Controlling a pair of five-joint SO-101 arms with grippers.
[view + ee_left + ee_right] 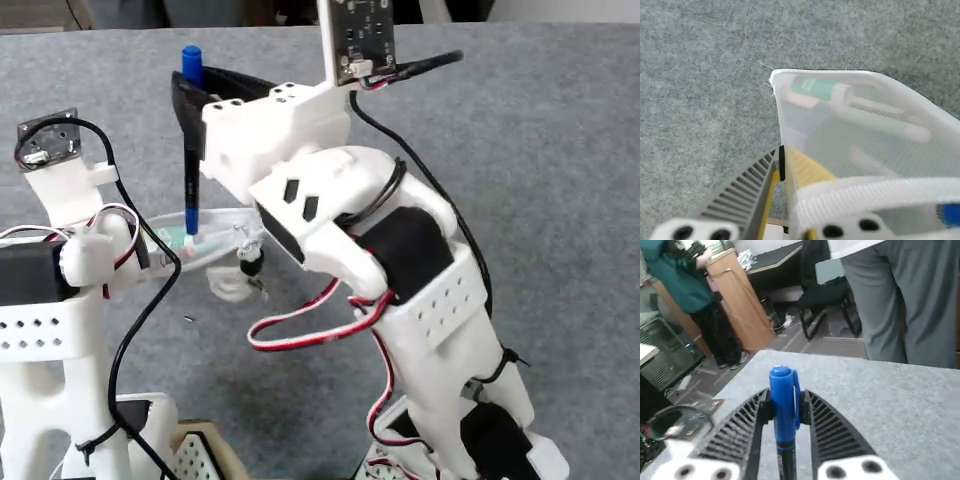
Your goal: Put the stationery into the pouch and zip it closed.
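Gripping the pouch (855, 150) at its side edge, the left gripper (781, 162) has the fingers pressed together on the mesh, with the dark ribbed finger outside and the yellow-padded one against the fabric. In the high view the left arm (60, 270) stands nearest, at approx. 8 o'clock. Just beyond it the pouch (215, 235) sits at 9 o'clock, near the middle. Through the mesh I see a white stick with a green end (815, 86) and other pale long items, too blurred to name. Farther, at 11 o'clock, the right gripper (190, 95) pinches a blue pen (190, 150) by the cap — the pen is upright, w/ its lower end at the pouch mouth. In the right wrist view both ribbed fingers (832, 427) close on the pen (785, 405). The grey table (560, 150) goes on behind.
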